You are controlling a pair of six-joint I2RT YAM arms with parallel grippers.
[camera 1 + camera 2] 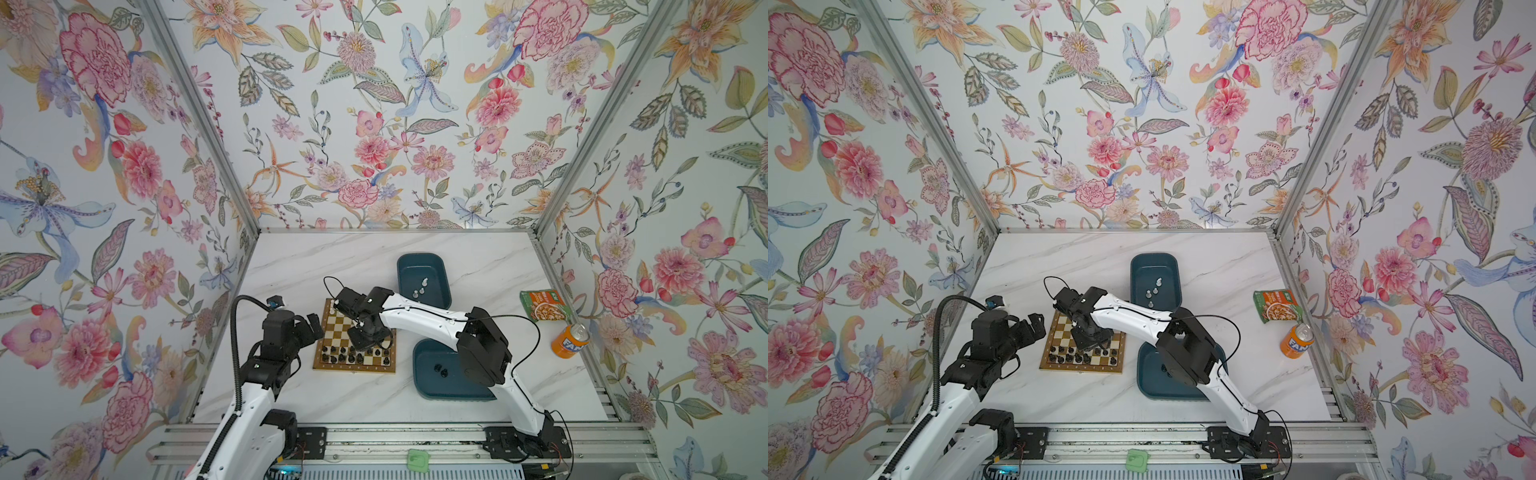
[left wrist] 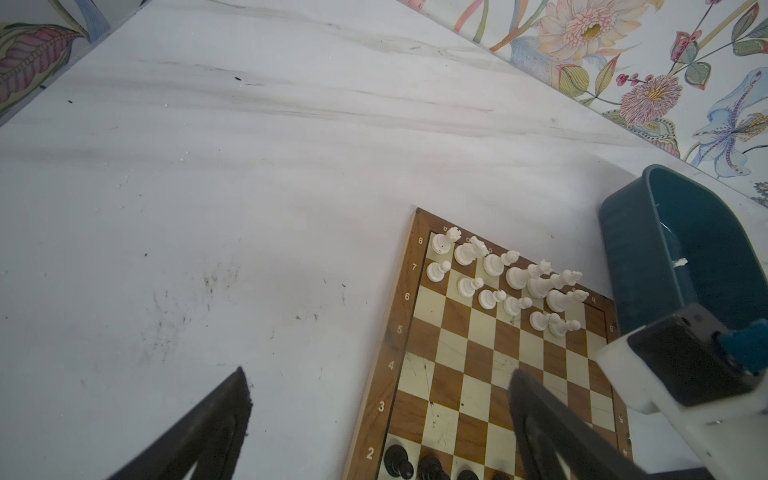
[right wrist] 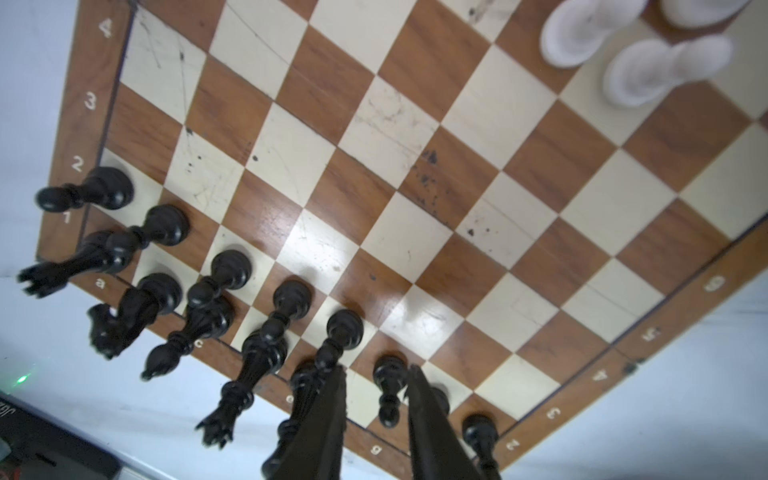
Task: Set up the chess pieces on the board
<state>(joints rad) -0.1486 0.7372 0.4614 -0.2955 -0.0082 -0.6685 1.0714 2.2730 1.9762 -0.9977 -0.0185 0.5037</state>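
The right arm [image 1: 419, 316] stretches from lower right across the square wooden chessboard [image 1: 336, 330] at lower centre. The right gripper [image 3: 378, 370] points down, jaws slightly parted astride a glossy black pawn [image 3: 389, 388] in the board's lower rows. The left gripper [image 2: 378, 372] hangs wide open over the board's left edge and the white marble bench [image 2: 208, 166]; middle ranks stand free

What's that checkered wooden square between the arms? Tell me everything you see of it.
The board is square and wooden, brown and cream checks inside a brown border with white numbers and letters. It lies flat on the marble table, some cream squares scuffed. Black pieces stand along its near edge, white pieces along the far one. The right pincer hangs low over the black rows.
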